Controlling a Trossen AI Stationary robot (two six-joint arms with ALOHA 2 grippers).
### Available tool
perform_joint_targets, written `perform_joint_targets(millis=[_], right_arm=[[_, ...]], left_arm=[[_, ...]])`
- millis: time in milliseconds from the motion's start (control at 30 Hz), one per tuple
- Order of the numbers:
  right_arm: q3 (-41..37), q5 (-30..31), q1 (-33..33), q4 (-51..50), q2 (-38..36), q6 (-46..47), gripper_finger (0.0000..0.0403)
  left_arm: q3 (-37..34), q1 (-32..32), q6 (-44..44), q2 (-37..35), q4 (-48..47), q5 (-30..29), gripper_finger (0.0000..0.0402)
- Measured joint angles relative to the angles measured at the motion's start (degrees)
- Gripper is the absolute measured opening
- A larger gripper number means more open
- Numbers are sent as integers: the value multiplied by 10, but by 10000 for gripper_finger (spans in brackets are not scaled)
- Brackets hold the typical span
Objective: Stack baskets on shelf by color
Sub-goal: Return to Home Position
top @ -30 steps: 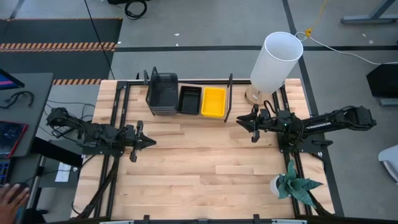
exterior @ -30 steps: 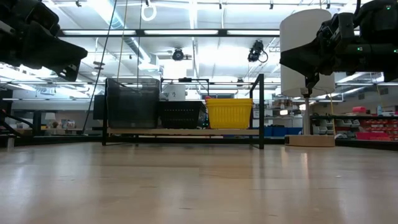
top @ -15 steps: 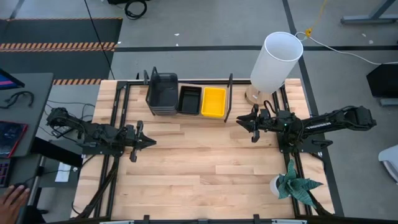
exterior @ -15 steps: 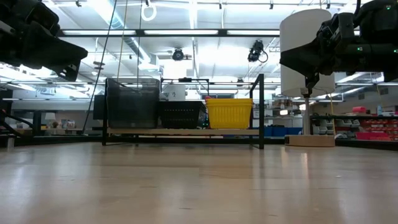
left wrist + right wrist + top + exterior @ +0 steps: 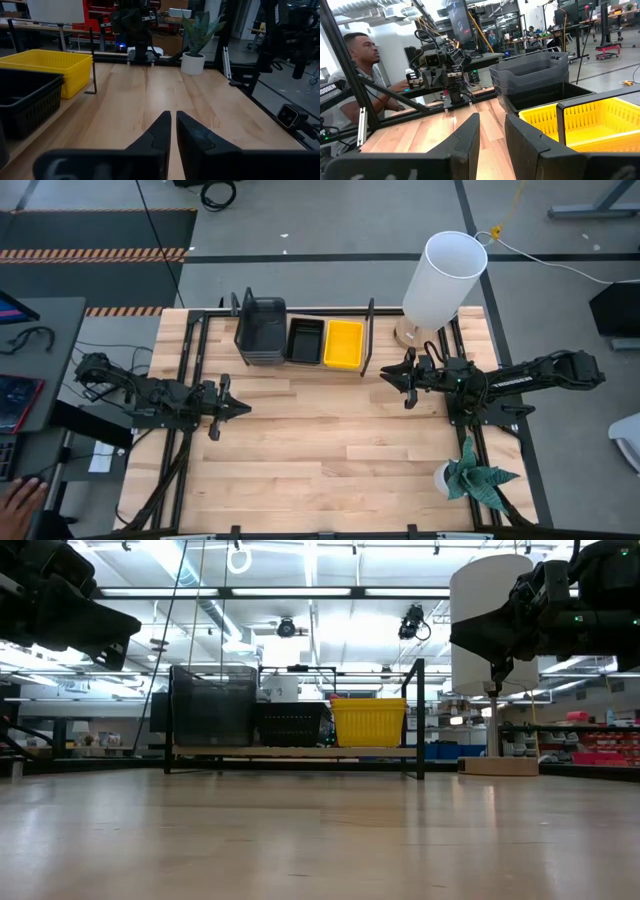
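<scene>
The shelf [image 5: 300, 752] stands at the table's far edge. On it sit a stack of grey baskets [image 5: 260, 330] on the left, black mesh baskets [image 5: 306, 340] in the middle and yellow baskets [image 5: 343, 343] on the right, each resting by its base on the board. My left gripper [image 5: 243, 409] hovers over the table's left part, nearer than the shelf, shut and empty, with its fingertips almost together in the left wrist view [image 5: 173, 120]. My right gripper [image 5: 384, 376] hovers just off the shelf's right end, near the yellow baskets [image 5: 590, 120]. It is slightly open [image 5: 492, 122] and holds nothing.
A tall white cylinder [image 5: 443, 278] stands at the far right corner of the table. A small potted plant [image 5: 470, 475] sits near the right near edge. A person [image 5: 360, 55] sits beyond the table's left side, with a hand [image 5: 15, 500] at the left near corner.
</scene>
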Motion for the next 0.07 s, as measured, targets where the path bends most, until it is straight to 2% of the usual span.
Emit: perform_joint_targets(millis=[67], right_arm=[[0,0,0,0,0,0,96]], left_arm=[[0,0,0,0,0,0,36]])
